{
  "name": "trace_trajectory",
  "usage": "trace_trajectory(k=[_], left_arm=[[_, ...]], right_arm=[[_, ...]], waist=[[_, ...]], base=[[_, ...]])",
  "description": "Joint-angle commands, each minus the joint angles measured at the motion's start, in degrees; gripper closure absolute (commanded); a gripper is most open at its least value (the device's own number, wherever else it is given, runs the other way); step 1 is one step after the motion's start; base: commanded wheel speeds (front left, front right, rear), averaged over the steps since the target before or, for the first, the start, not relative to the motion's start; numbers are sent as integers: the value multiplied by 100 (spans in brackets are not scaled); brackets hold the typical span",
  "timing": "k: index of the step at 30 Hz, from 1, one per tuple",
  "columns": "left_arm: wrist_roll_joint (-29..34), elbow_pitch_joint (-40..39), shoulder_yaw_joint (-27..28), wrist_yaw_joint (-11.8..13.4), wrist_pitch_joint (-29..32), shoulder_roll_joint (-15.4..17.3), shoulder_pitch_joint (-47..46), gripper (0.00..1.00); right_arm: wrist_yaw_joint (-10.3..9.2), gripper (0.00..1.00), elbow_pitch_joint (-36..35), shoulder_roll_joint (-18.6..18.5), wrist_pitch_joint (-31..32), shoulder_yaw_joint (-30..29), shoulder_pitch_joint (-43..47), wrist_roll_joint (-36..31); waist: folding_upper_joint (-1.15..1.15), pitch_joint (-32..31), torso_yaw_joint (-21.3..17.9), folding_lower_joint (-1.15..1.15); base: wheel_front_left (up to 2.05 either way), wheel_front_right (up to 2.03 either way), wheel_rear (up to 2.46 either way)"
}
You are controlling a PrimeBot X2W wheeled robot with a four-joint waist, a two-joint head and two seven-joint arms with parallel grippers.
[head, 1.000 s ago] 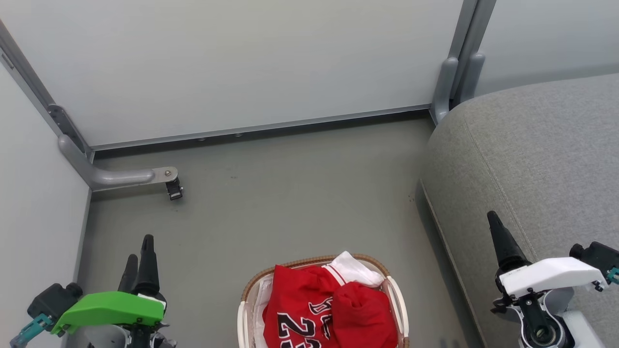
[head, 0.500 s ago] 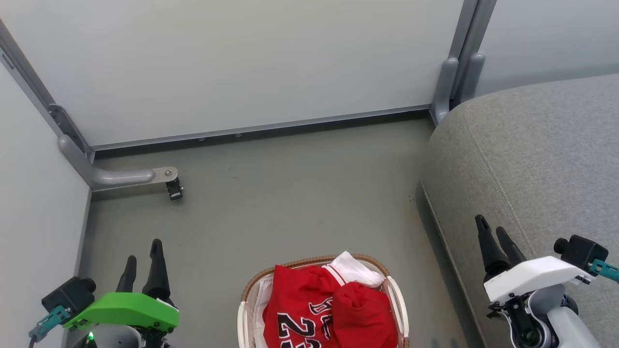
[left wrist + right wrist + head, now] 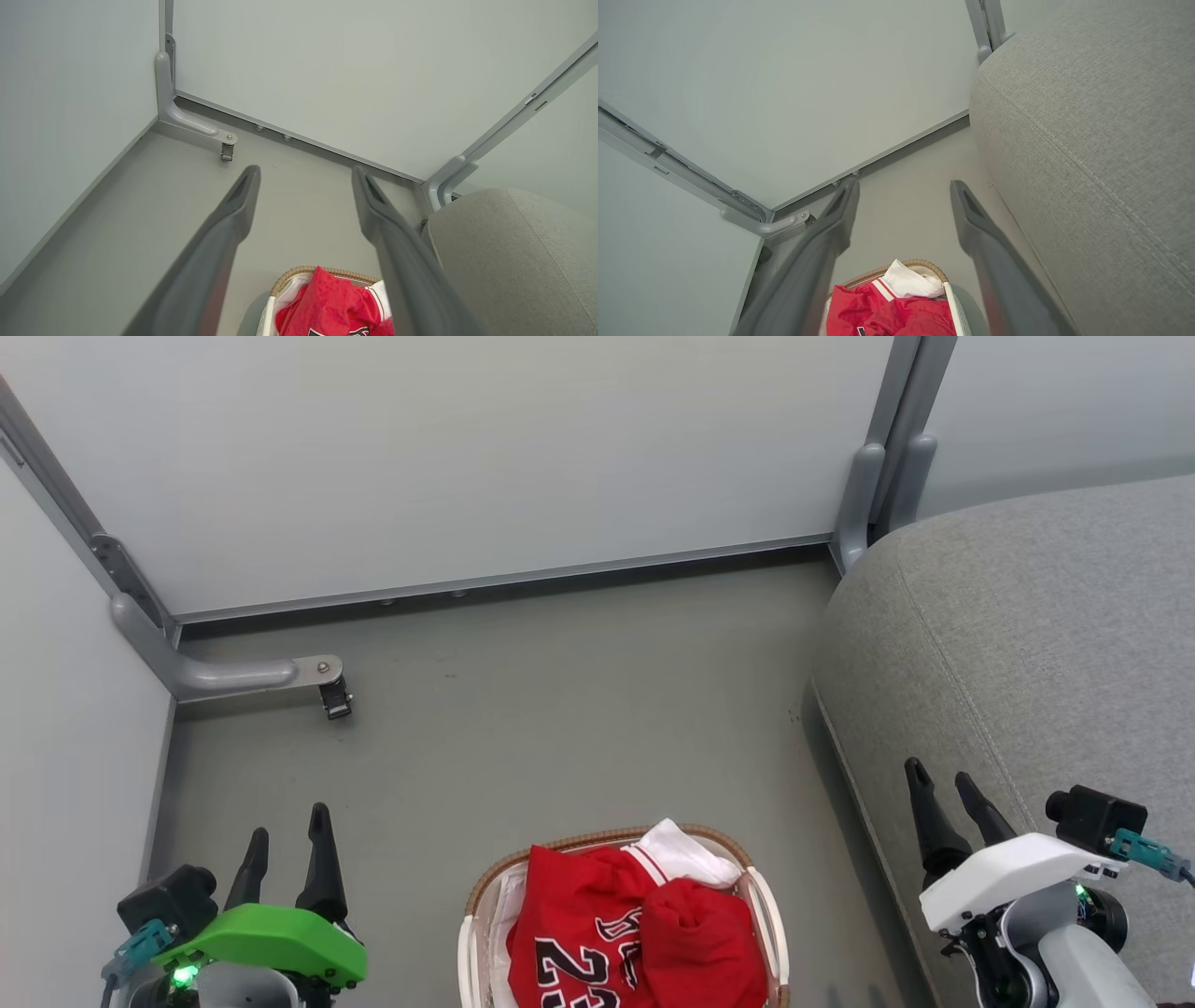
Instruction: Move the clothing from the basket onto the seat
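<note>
The red clothing (image 3: 616, 933) with black-and-white numerals lies heaped in the oval basket (image 3: 485, 887) on the floor at the bottom middle of the head view. It also appears as clothing (image 3: 331, 308) and clothing (image 3: 892, 315) in the wrist views. The grey sofa seat (image 3: 1036, 644) fills the right side. My left gripper (image 3: 287, 826) is open at the lower left, left of the basket. Open too, my right gripper (image 3: 938, 779) hovers over the sofa's front edge, right of the basket. Both hold nothing.
Pale wall panels (image 3: 467, 457) close off the back and left. A grey metal bracket with a latch (image 3: 322, 686) juts onto the floor at the left. Grey posts (image 3: 878, 476) stand by the sofa's far corner. Bare floor (image 3: 579, 709) lies beyond the basket.
Both grippers have turned, so their two fingers now show spread apart. The left gripper drifted right and the right gripper drifted left, toward the basket. The clothing has not moved.
</note>
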Motion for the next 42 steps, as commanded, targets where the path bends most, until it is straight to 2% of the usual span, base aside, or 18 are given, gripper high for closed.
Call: trace_trajectory(k=[1, 16, 34, 42], left_arm=[[184, -39, -9, 40, -57, 68, 3, 0], [1128, -104, -140, 155, -273, 53, 119, 0], [2158, -157, -322, 210, -495, 79, 152, 0], [2510, -212, -358, 144, -588, 53, 76, 0]], right_arm=[[1, 0, -6, -38, -63, 15, -157, -205], [1, 0, 113, -25, -276, 86, -144, -1254], [1, 0, 325, -57, -498, 251, -208, -2207], [1, 0, 394, -46, -577, 265, -272, -2572]], waist=[[14, 2, 4, 0], [17, 22, 37, 0], [21, 76, 12, 0], [23, 179, -15, 0]], base=[[0, 0, 0], [0, 0, 0], [0, 0, 0], [0, 0, 0]])
